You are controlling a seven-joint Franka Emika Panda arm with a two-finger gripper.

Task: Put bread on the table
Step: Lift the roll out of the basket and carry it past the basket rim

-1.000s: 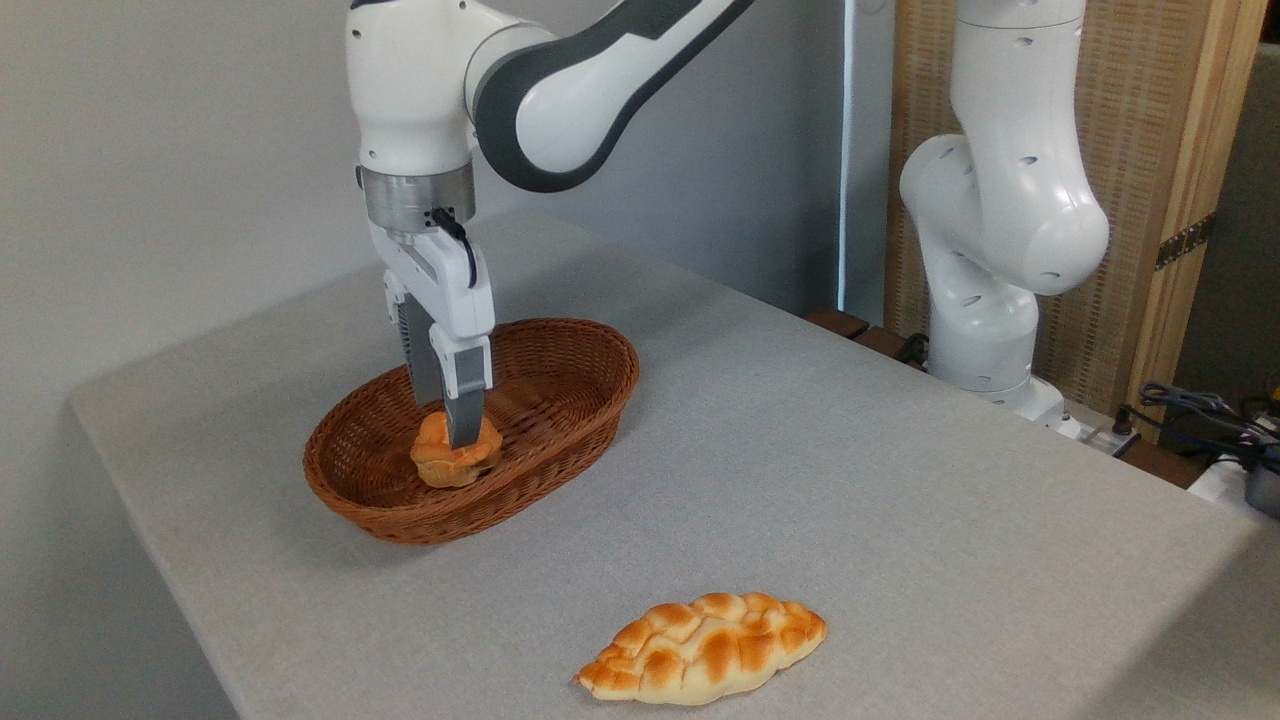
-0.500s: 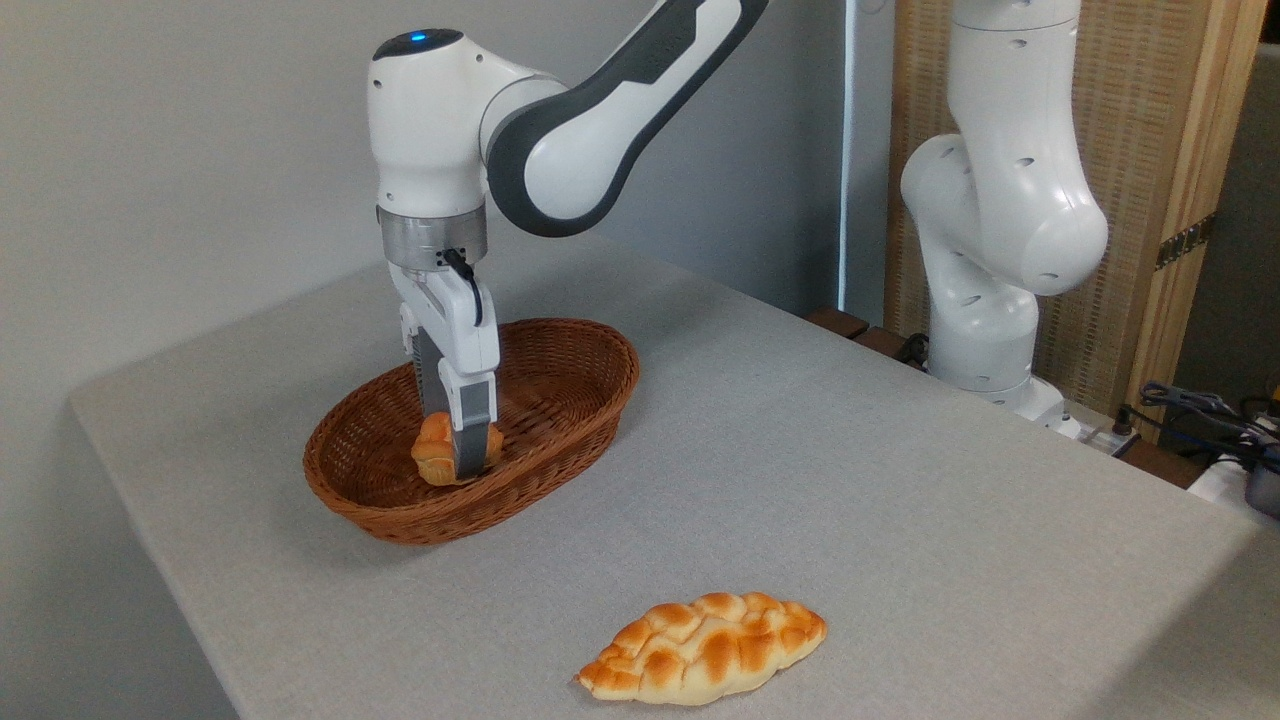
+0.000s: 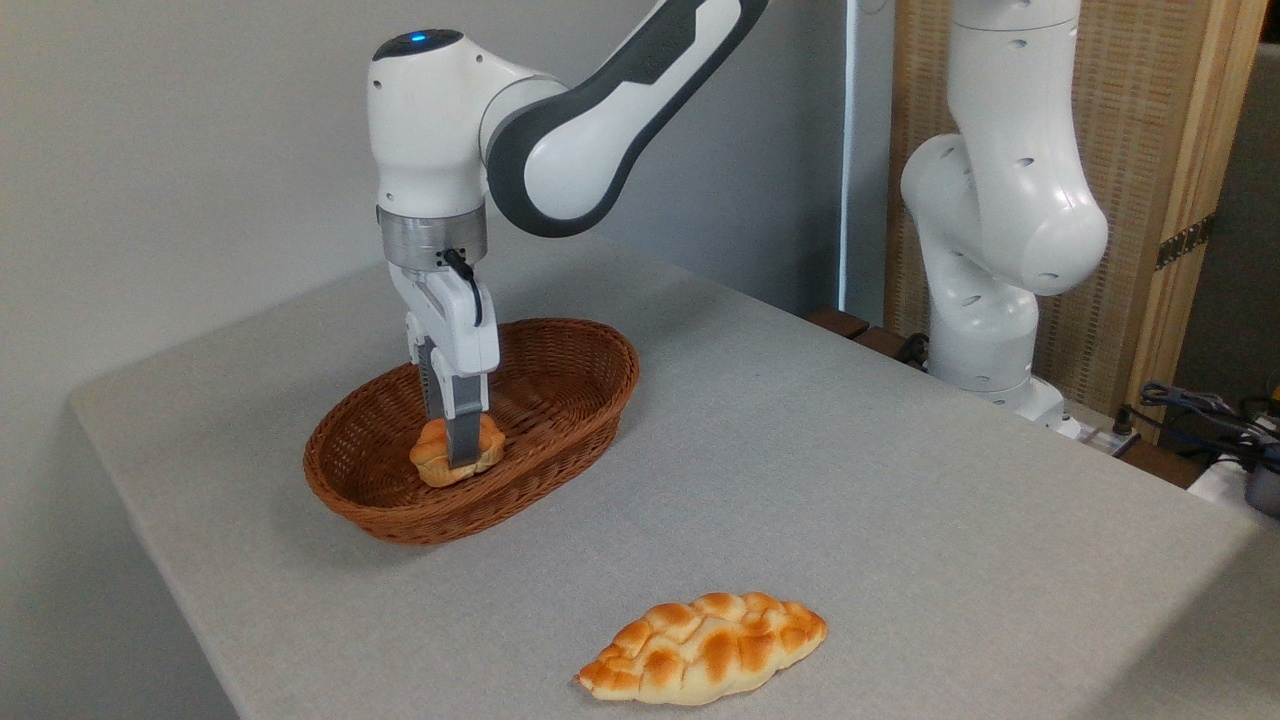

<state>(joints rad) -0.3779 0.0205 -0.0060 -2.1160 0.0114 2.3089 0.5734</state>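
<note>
The bread (image 3: pixel 431 462), a small orange-golden bun, sits inside the brown wicker basket (image 3: pixel 600 345) on the left part of the table (image 3: pixel 820 450). My gripper (image 3: pixel 455 456) points straight down into the basket with its fingers pressed against the bun from front and back. The near finger (image 3: pixel 464 440) covers the bun's middle, and the far finger is mostly hidden behind it. The bun rests low in the basket.
A long braided loaf (image 3: pixel 705 647) lies on the cloth near the front edge. The arm's white base column (image 3: pixel 990 250) rises at the back right, with cables (image 3: pixel 1200 405) beside it. The table's left edge runs close to the basket.
The gripper came down over the bun, then its fingers drew together on it. The bun has stayed in the same spot in the basket.
</note>
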